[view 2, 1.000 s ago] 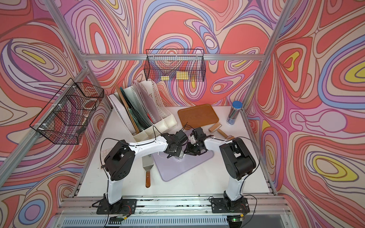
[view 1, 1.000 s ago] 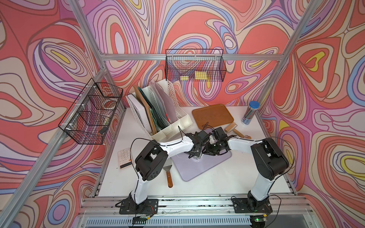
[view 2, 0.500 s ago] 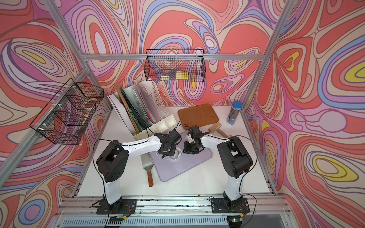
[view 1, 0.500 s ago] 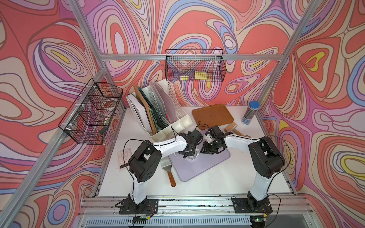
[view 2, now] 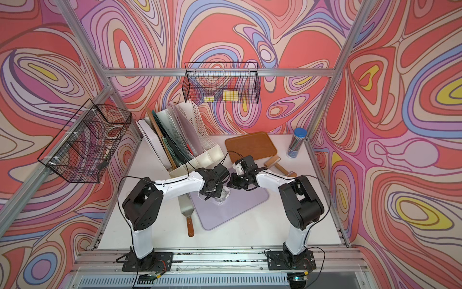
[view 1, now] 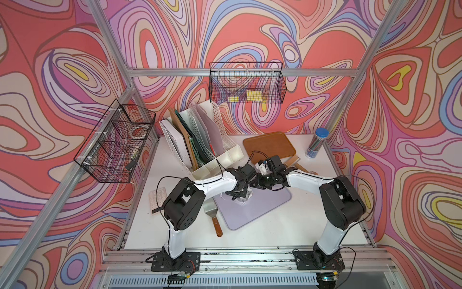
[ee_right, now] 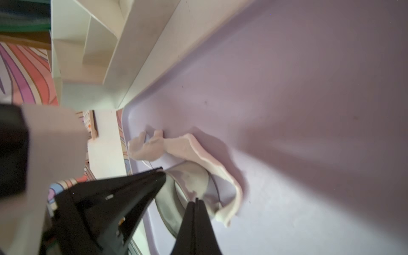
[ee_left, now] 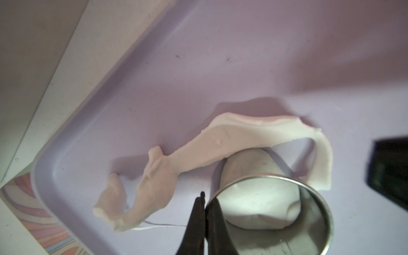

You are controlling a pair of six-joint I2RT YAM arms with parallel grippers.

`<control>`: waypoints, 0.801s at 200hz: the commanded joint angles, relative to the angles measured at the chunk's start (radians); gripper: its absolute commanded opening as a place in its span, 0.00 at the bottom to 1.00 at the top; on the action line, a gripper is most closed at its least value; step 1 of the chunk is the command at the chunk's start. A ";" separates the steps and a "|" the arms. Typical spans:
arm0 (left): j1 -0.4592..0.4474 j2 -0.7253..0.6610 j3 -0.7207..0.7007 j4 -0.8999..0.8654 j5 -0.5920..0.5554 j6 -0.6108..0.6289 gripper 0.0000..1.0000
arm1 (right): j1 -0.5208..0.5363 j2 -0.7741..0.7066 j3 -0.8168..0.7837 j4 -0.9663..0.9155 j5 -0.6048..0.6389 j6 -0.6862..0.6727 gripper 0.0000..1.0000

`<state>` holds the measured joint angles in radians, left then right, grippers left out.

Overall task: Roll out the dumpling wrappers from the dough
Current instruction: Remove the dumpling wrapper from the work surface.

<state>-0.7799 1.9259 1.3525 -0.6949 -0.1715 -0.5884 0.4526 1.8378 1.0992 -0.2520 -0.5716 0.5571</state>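
Presently the left claw pinches the ring cutter rim; the right claw sits pressed together.

A round white dumpling wrapper is being enclosed by the metal ring cutter. It is being borne on the lilac tray, near a corner.

Swirly pink-red walls, aluminium frame
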 commanded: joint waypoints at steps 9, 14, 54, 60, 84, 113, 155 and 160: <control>0.007 0.011 -0.060 -0.126 -0.008 -0.010 0.00 | 0.020 0.095 0.043 -0.016 -0.047 0.023 0.01; 0.007 0.007 -0.062 -0.125 -0.014 -0.013 0.00 | 0.022 0.105 0.045 -0.030 -0.044 0.023 0.00; 0.019 -0.019 -0.090 -0.144 -0.030 -0.070 0.00 | 0.023 0.136 0.029 -0.205 0.112 0.004 0.01; 0.021 -0.023 -0.097 -0.145 -0.024 -0.074 0.00 | 0.022 0.137 0.025 -0.232 0.141 -0.002 0.01; 0.022 -0.035 -0.134 -0.147 -0.008 -0.089 0.00 | 0.019 0.131 0.002 -0.295 0.245 -0.027 0.02; 0.032 -0.066 -0.178 -0.144 -0.035 -0.106 0.00 | 0.003 0.098 -0.024 -0.314 0.324 -0.043 0.03; 0.072 -0.055 -0.167 -0.132 -0.035 -0.084 0.00 | -0.026 0.031 -0.022 -0.333 0.370 -0.073 0.03; 0.074 -0.054 -0.166 -0.131 -0.034 -0.081 0.00 | -0.026 0.027 -0.018 -0.338 0.376 -0.077 0.03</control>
<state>-0.7433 1.8332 1.2278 -0.6865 -0.1585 -0.6880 0.4683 1.8786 1.1160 -0.4393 -0.3859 0.5125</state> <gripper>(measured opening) 0.062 0.044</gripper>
